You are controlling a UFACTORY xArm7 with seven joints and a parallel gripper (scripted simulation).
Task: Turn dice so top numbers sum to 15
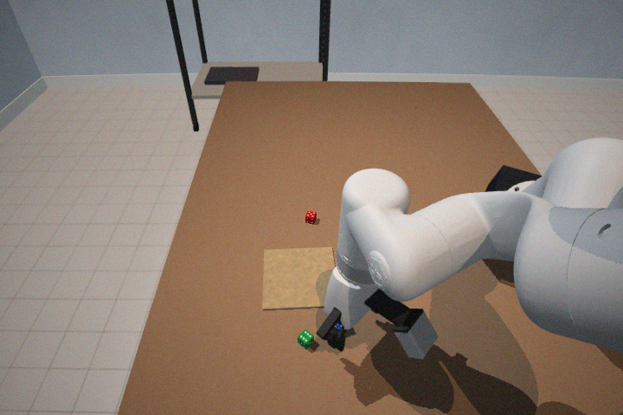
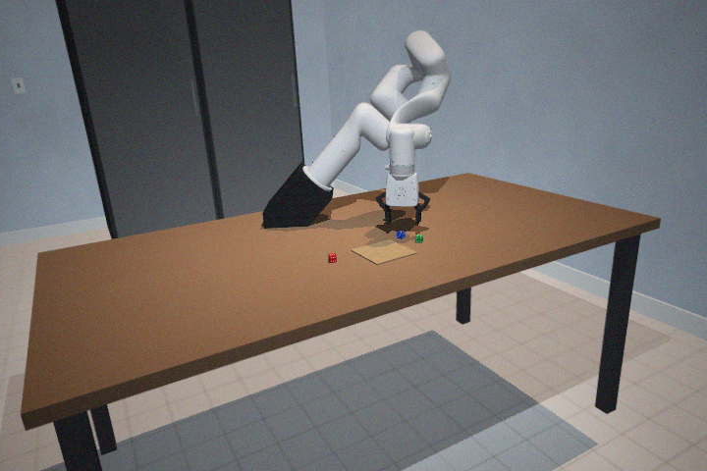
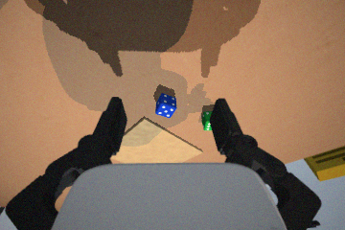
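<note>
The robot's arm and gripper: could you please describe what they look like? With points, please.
The arm (image 1: 420, 245) (image 2: 402, 147) is smooth, glossy white with rounded joints and a grey band near the wrist. The gripper (image 2: 403, 217) (image 3: 169, 108) has a white housing and black, jointed fingers.

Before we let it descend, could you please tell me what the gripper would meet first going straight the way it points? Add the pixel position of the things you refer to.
Probably the table top (image 1: 253, 171) (image 2: 226, 288) (image 3: 286, 96), with the blue die (image 1: 338, 326) (image 2: 401, 235) (image 3: 166, 105) passing between its open fingers, though depth is unclear.
</note>
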